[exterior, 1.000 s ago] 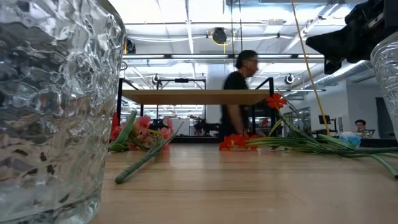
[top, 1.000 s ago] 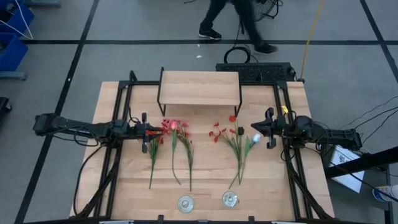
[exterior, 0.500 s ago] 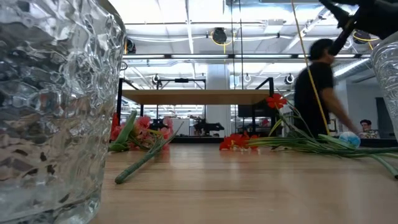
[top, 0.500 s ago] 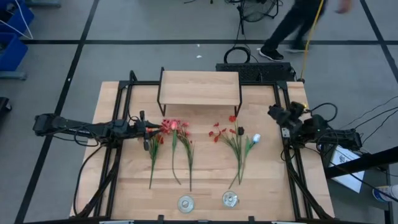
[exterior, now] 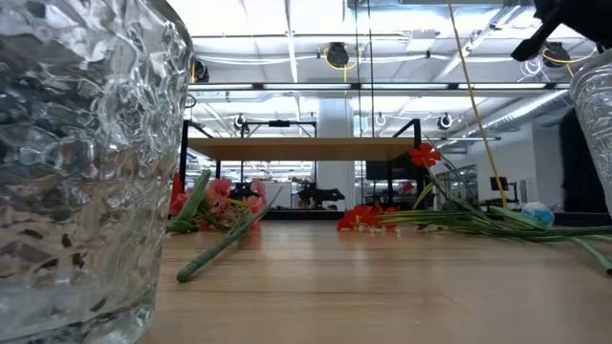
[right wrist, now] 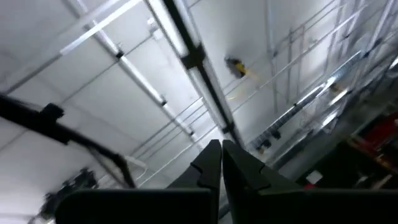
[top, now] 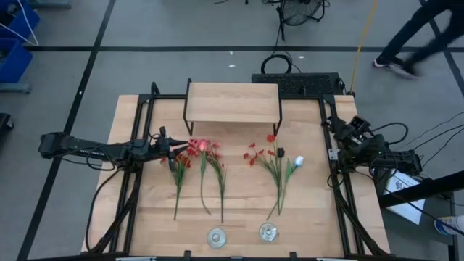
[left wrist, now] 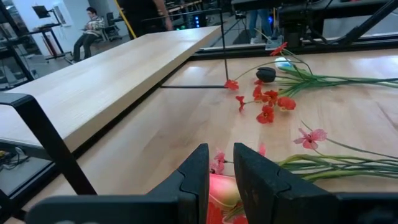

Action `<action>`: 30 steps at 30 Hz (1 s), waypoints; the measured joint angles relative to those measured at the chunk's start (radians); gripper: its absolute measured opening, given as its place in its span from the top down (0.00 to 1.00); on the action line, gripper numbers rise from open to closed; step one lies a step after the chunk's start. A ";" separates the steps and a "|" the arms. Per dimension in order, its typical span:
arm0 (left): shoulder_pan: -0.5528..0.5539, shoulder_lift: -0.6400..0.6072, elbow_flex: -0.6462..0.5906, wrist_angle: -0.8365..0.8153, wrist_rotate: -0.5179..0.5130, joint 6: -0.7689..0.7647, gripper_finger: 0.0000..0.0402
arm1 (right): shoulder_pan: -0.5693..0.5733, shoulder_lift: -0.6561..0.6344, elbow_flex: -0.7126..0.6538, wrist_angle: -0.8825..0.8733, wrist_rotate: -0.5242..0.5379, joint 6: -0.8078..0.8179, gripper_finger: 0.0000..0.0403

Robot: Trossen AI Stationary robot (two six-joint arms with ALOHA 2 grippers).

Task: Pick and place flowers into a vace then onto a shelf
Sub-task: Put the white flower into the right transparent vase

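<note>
The flowers lie flat on the table in two bunches, a left bunch [top: 199,170] and a right bunch [top: 275,165], blossoms toward the shelf [top: 233,103]. The shelf stands on thin black legs at the far side. My left gripper [top: 172,151] hovers low just left of the left bunch's blossoms [left wrist: 311,135]. Its fingers are open by a narrow gap, and a pink blossom [left wrist: 224,190] shows through that gap. My right gripper [right wrist: 221,158] is shut. It is raised at the table's right edge [top: 341,129] and points up at the ceiling, holding nothing.
Two clear glass vases [top: 216,236] [top: 269,232] stand at the near edge; in the low view they loom large [exterior: 86,162] [exterior: 595,115]. A small dark object [top: 280,152] and a white-blue one [top: 298,161] lie among the right bunch. A person [top: 413,36] walks beyond the table.
My right gripper has drawn back from beside the right bunch toward the table's right edge, rising and tipping up until it faces the ceiling. The flowers have stayed where they lay. A person has walked from left to right behind the table.
</note>
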 joint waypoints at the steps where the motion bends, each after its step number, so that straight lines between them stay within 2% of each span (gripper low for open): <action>1: 0.000 0.000 0.000 0.000 0.000 0.000 0.80 | 0.000 0.008 0.013 -0.017 -0.025 0.023 0.98; 6: 0.000 0.000 0.000 -0.007 0.001 -0.002 0.80 | 0.011 0.129 0.157 -0.196 -0.146 0.086 0.98; 11: 0.000 0.000 0.000 -0.006 0.001 -0.002 0.80 | 0.046 0.334 0.336 -0.378 -0.142 0.067 0.99; 17: 0.000 0.000 0.000 -0.007 0.001 -0.002 0.80 | 0.105 0.612 0.577 -0.562 -0.113 0.172 1.00; 24: 0.000 0.000 0.000 -0.007 0.001 -0.002 0.80 | 0.169 0.922 0.850 -1.037 -0.112 0.280 1.00; 30: 0.000 0.000 0.000 -0.007 0.001 -0.001 0.80 | 0.195 1.106 0.967 -1.287 -0.122 0.475 1.00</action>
